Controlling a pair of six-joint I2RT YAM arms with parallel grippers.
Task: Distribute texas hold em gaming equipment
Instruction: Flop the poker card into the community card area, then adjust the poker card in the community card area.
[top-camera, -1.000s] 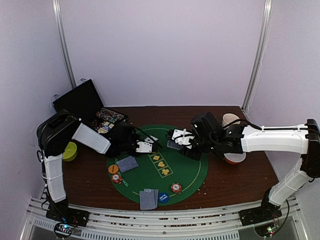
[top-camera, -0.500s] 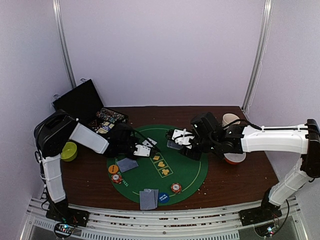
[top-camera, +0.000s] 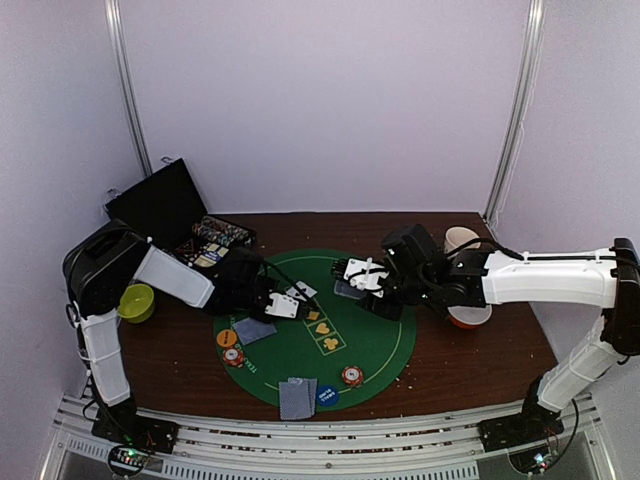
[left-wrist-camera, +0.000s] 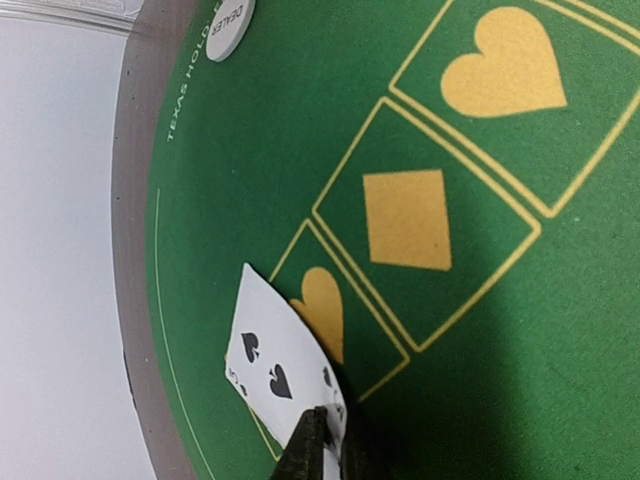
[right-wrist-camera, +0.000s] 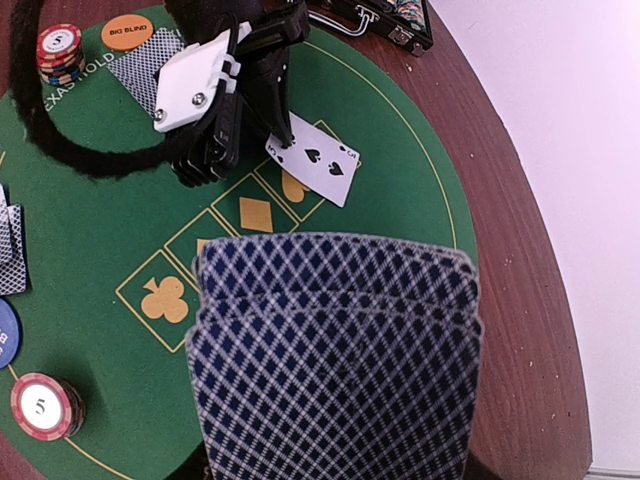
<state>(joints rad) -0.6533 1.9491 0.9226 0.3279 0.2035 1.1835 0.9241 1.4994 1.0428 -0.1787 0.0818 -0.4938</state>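
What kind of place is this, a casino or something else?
Probably a robot test cell, not a casino: plain pale walls with metal posts, and a green poker mat on a brown table.

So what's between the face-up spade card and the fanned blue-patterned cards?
Only the round green felt mat with its printed yellow diamond box, shown in the right wrist view.

A round green mat with yellow suit marks lies in the middle of the brown table. An open black case stands at the far left, and a small yellow-green bowl sits near the left edge. On the right, a beige mug and a red-and-white bowl are partly hidden.
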